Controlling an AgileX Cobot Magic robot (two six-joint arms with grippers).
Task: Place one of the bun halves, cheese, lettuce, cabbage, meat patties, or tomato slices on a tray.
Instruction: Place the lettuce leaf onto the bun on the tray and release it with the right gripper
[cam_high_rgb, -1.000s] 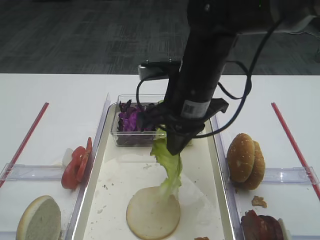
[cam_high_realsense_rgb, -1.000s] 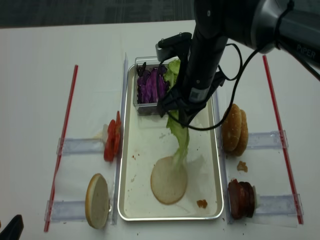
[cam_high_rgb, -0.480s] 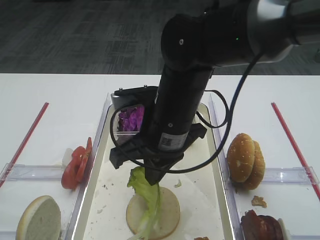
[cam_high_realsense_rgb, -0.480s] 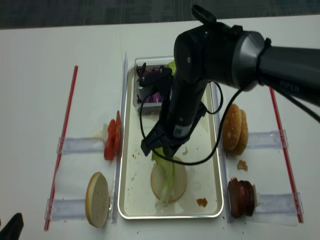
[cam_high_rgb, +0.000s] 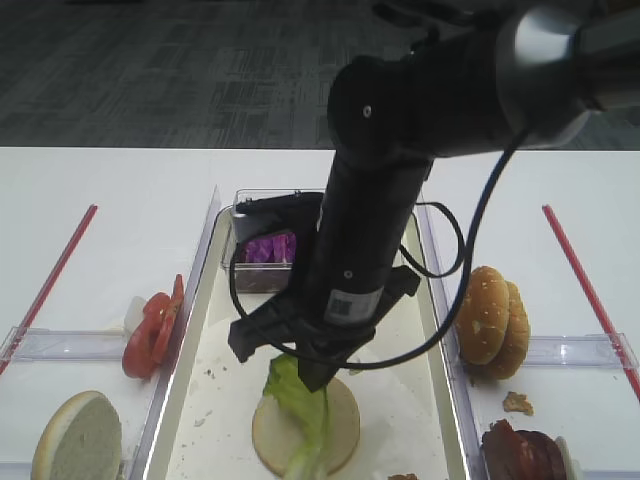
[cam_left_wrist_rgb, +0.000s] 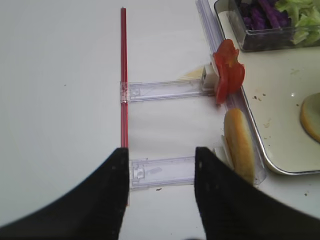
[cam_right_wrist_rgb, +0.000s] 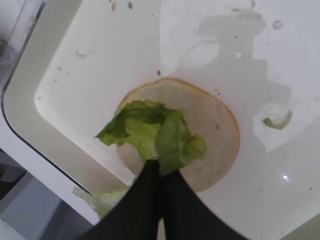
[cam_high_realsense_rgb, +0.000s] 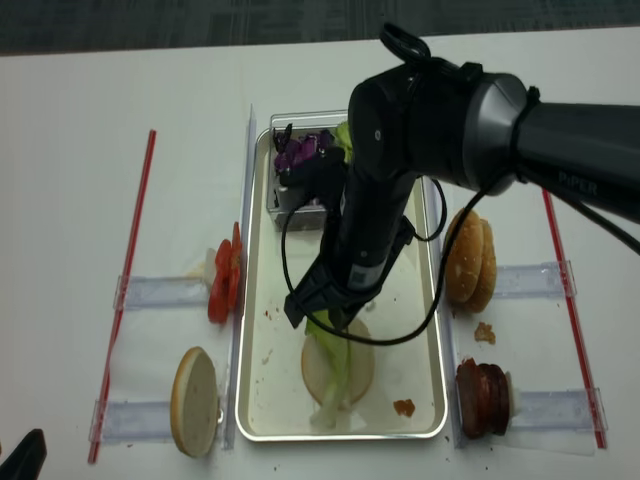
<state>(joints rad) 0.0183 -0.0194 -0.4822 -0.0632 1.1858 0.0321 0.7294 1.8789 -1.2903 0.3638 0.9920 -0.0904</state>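
Lettuce pinched over the bun at the tray's near end

High view: right gripper (cam_high_rgb: 318, 378) clamps the lettuce (cam_high_rgb: 303, 412), limp and light, draped on the bun half (cam_high_rgb: 340, 430) near the tray (cam_high_rgb: 196, 405) front edge. Wrist view: fingertips (cam_right_wrist_rgb: 155, 172) closed on the leaf's end; grip gently by the rib.

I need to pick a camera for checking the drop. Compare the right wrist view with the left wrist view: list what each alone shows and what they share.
Only the right wrist view: the lettuce pinched in the shut right gripper, draped on the whole pale bun half, plus a lettuce scrap on the lining.

Only the left wrist view: the open left gripper over bare table, tomato slices, a red strip, an edge-on bun half and the cabbage tub.

Both: the tray and, just at the left view's right edge, the same pale bun half.
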